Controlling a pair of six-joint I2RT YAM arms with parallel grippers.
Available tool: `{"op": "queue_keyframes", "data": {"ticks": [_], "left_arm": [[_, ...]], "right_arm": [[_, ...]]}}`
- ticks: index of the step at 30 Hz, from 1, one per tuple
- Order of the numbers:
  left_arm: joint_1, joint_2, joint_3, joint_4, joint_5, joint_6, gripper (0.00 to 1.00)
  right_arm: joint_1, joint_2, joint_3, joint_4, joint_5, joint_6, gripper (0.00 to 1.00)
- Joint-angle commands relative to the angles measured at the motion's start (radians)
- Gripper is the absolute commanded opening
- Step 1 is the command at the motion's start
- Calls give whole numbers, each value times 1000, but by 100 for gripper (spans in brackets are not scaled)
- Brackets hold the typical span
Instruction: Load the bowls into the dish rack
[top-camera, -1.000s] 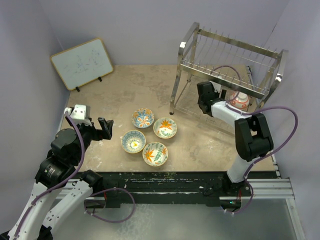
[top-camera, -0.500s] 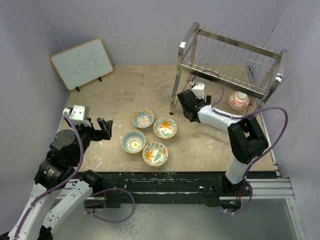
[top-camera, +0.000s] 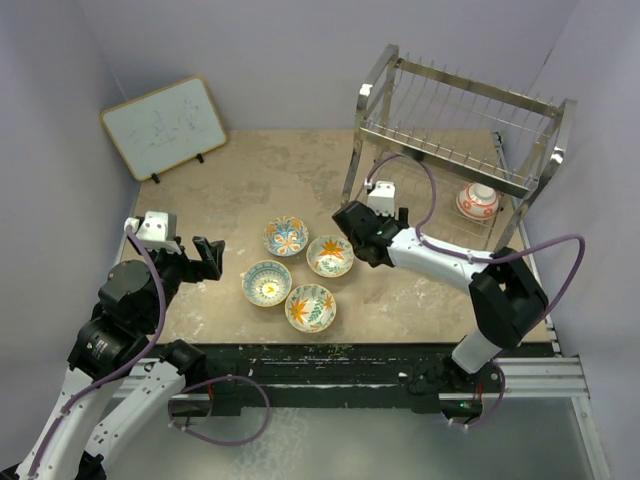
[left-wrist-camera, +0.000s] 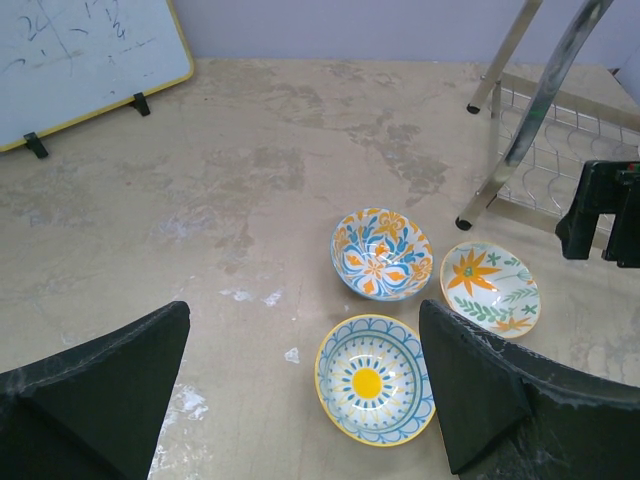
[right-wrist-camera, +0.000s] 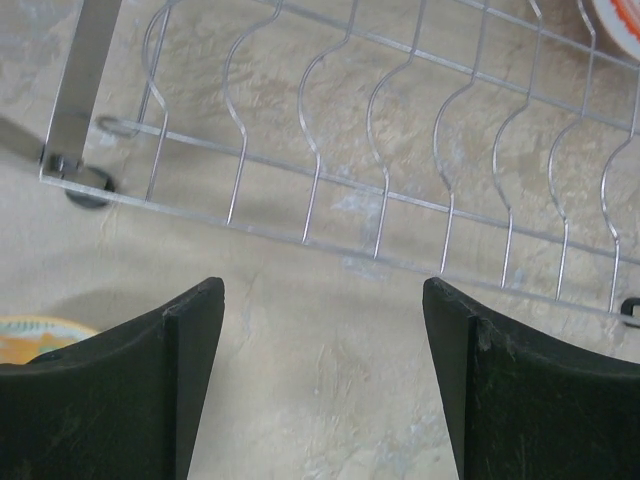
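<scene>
Four bowls (top-camera: 267, 282) sit between our left jaws and right jaws, both wide and empty, the dish rack (top-camera: 450, 120) just beyond the right.

The mottled beige table (top-camera: 290, 170) carries 4 bowls (top-camera: 286, 236) clustered together near its middle. A whiteboard (top-camera: 164, 126) stands propped at the far left, and the dish rack (top-camera: 452, 112) stands at the far right.
</scene>
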Motion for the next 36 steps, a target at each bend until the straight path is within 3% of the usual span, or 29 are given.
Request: {"op": "queue_keyframes", "data": {"ticks": [1, 6, 11, 19, 27, 33, 36], "left_arm": [[-4, 5, -2, 26, -14, -19, 99], [-5, 10, 3, 25, -31, -17, 99], [-5, 9, 19, 9, -56, -31, 99], [-5, 8, 44, -3, -50, -46, 99], [-5, 10, 45, -14, -53, -41, 99], [-5, 11, 44, -16, -58, -40, 99], [-4, 10, 41, -17, -58, -40, 99]], "right_arm": [[82, -40, -15, -98, 40, 97, 82], [181, -126, -45, -50, -17, 37, 81], [216, -181, -104, 182, -270, -106, 78], [234, 10, -25, 426, -474, -214, 73], [241, 130, 55, 478, -477, -245, 71], [241, 203, 83, 435, -446, -239, 63], [241, 217, 78, 422, -431, -220, 54]]}}
